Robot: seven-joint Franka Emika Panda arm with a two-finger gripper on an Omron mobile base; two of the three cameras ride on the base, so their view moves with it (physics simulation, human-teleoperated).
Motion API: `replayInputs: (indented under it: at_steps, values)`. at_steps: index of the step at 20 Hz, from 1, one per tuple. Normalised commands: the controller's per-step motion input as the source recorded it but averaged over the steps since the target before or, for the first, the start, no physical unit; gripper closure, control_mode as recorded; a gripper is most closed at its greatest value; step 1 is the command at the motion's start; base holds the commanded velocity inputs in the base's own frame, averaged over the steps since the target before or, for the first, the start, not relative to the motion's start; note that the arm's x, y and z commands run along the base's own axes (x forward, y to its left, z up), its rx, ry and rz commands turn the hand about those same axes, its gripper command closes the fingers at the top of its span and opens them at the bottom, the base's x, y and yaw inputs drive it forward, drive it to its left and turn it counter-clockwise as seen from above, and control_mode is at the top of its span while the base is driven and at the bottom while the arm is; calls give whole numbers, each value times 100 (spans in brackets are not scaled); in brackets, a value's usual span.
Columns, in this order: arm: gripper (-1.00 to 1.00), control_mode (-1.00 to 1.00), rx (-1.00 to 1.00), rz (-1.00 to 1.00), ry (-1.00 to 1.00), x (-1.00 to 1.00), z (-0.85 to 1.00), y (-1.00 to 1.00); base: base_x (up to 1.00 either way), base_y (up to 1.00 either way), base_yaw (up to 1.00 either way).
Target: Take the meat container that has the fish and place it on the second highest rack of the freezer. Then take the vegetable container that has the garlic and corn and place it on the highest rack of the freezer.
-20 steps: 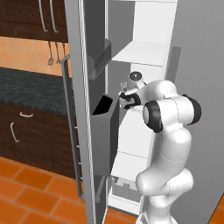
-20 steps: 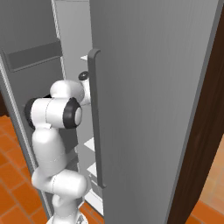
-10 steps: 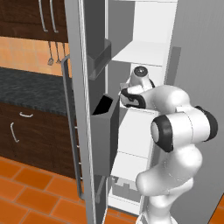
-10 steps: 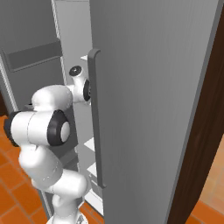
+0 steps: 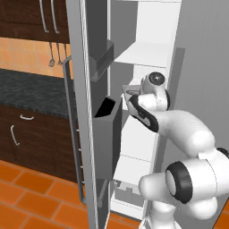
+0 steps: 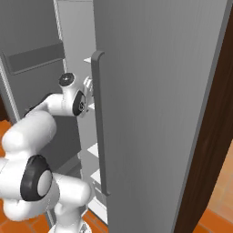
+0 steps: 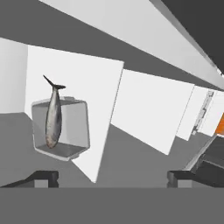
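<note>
1. In the hand view the gripper is standing with its two dark finger tips far apart at the bottom edge, nothing between them.
2. The meat container, a clear shallow tray, is sitting at centre left of the hand view, above and apart from the left finger tip, not gripped.
3. The fish is lying in that tray, its forked tail pointing to the upper left of the frame and poking past the tray's rim.
4. The tray is resting against a white shelf that runs through the left half of the hand view; more white shelves are receding toward the right edge. Which rack this is cannot be told from this rolled view.
5. In the left base view the white arm is reaching from the lower right up into the middle of the frame, its hand lying inside the open freezer just below a white shelf.
6. The open freezer door is filling the centre left of that view, a grey door bin hanging on it beside the hand.
7. In the right base view the arm is bending from the lower left toward the centre, its hand slipping behind the long vertical handle of the closed grey door.
8. Dark cabinets and a dark counter are showing at the left of the left base view, over orange floor tiles.
</note>
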Motion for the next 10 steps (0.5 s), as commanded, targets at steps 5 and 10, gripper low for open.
replayInputs:
  at_steps: [5, 10]
  values:
    - [-100, -100, -2, 20, -8, -99, 49, 0, 0, 0, 0]
    - [-100, -100, -1, 21, -13, -100, 74, 0, 0, 0, 0]
